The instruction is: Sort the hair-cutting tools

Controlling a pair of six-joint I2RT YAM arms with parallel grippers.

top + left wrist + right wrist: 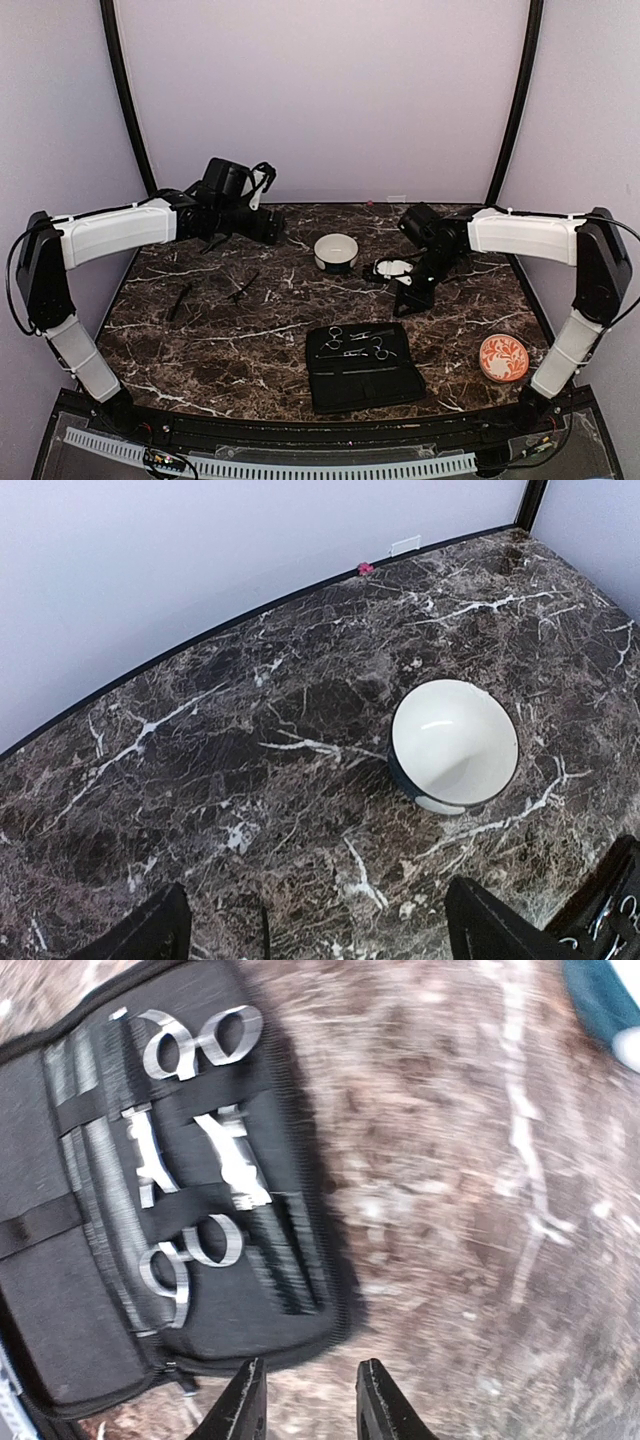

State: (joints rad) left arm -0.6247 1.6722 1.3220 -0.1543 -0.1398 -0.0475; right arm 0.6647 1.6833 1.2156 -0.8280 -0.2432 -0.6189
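Silver ring-handled scissors (195, 1045), two pairs, strapped inside open black case (60, 1290) at front centre of marble table (220, 350). Two thin black sticks (181, 301) noted loose on left side. Left gripper (320, 935) spread wide, empty. Right gripper (310, 1400) partly parted beside case edge, nothing held.

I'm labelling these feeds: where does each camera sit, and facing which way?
Top external: above and behind the bases, looking down on the dark marble table; both white arms show.
Left wrist: on the left arm, facing the white round bowl; left end effector at bottom.
Right wrist: looking down on the flat black fabric case; right end effector at bottom.
Shared: top and left wrist show the bowl.
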